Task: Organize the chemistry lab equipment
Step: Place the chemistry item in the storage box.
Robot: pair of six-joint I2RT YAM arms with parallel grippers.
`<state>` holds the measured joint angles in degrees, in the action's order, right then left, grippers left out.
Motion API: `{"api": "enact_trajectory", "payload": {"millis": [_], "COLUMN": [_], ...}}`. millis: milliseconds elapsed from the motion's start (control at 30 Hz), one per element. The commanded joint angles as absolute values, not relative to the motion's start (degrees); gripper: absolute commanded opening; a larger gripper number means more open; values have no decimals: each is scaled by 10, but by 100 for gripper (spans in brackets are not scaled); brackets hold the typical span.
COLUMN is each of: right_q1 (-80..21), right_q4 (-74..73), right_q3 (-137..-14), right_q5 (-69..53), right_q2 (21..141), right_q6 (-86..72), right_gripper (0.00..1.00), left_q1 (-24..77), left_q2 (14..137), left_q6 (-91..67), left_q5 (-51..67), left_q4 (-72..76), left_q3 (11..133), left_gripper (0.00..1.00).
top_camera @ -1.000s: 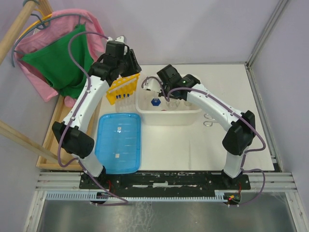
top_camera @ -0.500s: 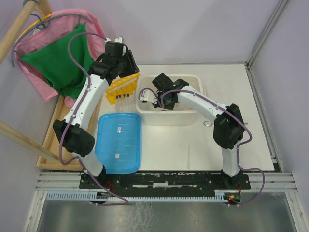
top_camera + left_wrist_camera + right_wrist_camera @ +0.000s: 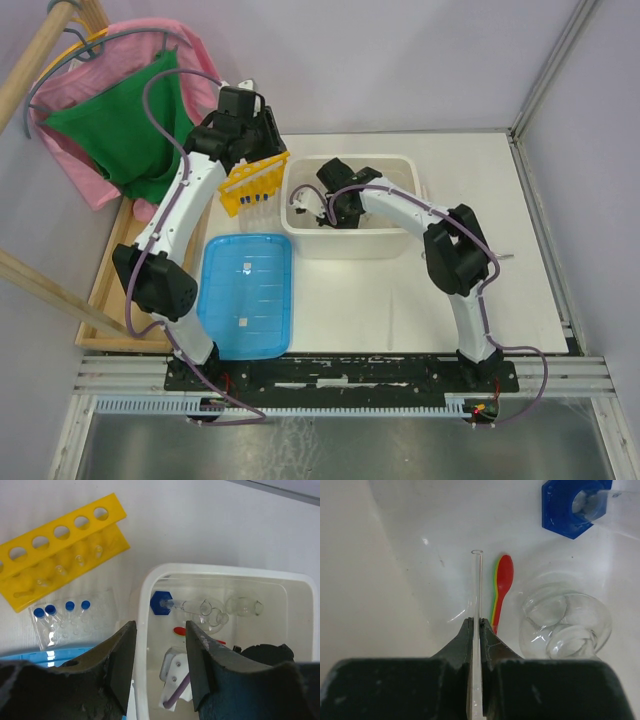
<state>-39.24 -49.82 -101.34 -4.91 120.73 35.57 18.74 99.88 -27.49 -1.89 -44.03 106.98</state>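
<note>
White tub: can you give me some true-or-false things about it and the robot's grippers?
1. The right gripper has its jaws shut on a thin clear tube. True.
2. The yellow rack sits inside the white tub. False: it lies on the table, outside the tub.
3. A red spoon lies beside the thin clear tube. True.
4. The left gripper holds a flask. False: its jaws are open and empty.

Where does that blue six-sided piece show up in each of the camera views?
Top external: I can't make it out; the right arm hangs over that part of the tub.
Left wrist: the blue piece sits near the centre, just inside the tub's left wall.
Right wrist: top right corner, cut off by the picture's edge.
Shared landmark: the white tub, seen in all three views.
</note>
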Motion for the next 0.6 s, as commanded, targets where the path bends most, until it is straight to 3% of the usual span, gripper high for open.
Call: {"api": "enact_trajectory", "payload": {"millis": [0,333,567], "right_q1": [-376,-362,-362], "right_q4": [-477,-468,-471], "right_q3": [-1029,-1010,-1007], "right_q5": [-69,-65,-62], "right_q2": [1223,1239,1255], "right_q6": [337,327,312], "right_gripper": [4,6,16], "left_q1": [180,174,174], "left_q2": [998,1003,1007], "left_q6": [-253,-252,-252], "left_q5": [-22,-20,-14], "left_q4": [-435,-440,-441], "left_q3": [1091,1089,1088], "left_gripper": [52,52,52]}}
